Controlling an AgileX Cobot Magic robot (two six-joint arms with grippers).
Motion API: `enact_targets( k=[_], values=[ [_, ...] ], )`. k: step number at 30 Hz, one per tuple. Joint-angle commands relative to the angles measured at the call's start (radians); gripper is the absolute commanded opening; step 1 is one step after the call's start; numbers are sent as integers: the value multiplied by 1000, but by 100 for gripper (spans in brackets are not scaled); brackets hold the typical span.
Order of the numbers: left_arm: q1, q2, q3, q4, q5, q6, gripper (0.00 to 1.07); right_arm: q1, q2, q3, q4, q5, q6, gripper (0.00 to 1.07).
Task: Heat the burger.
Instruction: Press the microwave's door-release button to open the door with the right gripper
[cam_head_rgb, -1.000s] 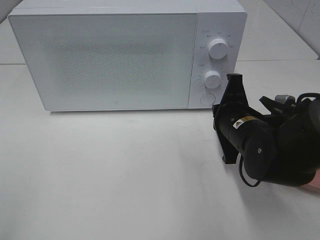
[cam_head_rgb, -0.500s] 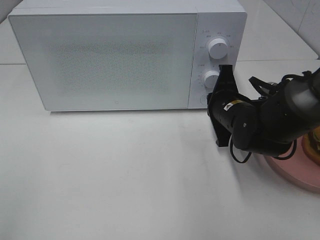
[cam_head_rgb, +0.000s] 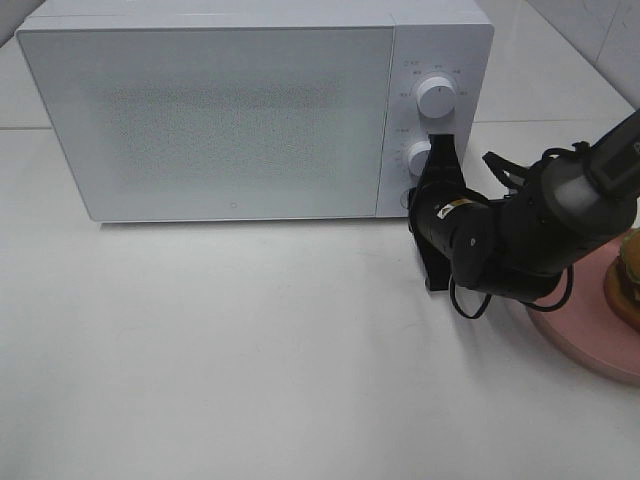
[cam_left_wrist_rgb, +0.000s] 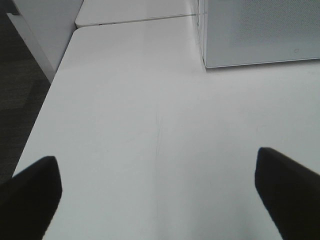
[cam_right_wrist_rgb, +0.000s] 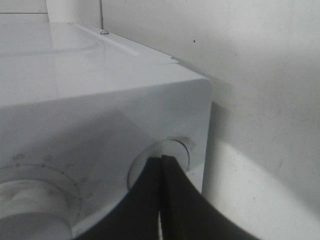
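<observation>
Risk noted first. The shut tips of the right gripper (cam_right_wrist_rgb: 161, 167) were set against the round door-release button (cam_right_wrist_rgb: 181, 149) at the near right corner of the microwave (cam_head_rgb: 230, 110). If the push were applied off-centre, a slip could be expected onto the lower dial (cam_head_rgb: 418, 158) just above, and a setting might be turned. If it were pushed too hard, the whole oven might be shoved back on the smooth table (cam_head_rgb: 250, 350). The right forearm was stretched just above the pink plate (cam_head_rgb: 590, 345), so the burger (cam_head_rgb: 626, 275) could be clipped on withdrawal.

Right gripper: clenched, nothing held, tips at the button; actual contact could not be confirmed.

Left gripper (cam_left_wrist_rgb: 157, 192): jaws spread wide, nothing between them, hung above bare table to the left of the oven.

The burger was seen on the pink plate at the far right, outside the oven. The door was found closed, so heating was judged not yet begun.
</observation>
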Motion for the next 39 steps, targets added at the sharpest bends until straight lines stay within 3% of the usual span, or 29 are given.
enact_targets(
  k=[1,12,26,39],
  values=[
    [-4,-15,2,-2,-9,-1,98,-5,9,-21,-10,-3,-5,0],
    [-4,-15,2,-2,-9,-1,98,-5,20,-38,18,-95,-1,0],
    [-4,-15,2,-2,-9,-1,98,-13,54,-166,1,-321,12,0],
    [-4,-15,2,-2,-9,-1,98,-15,17,-127,-11,-113,-37,0]
  ],
)
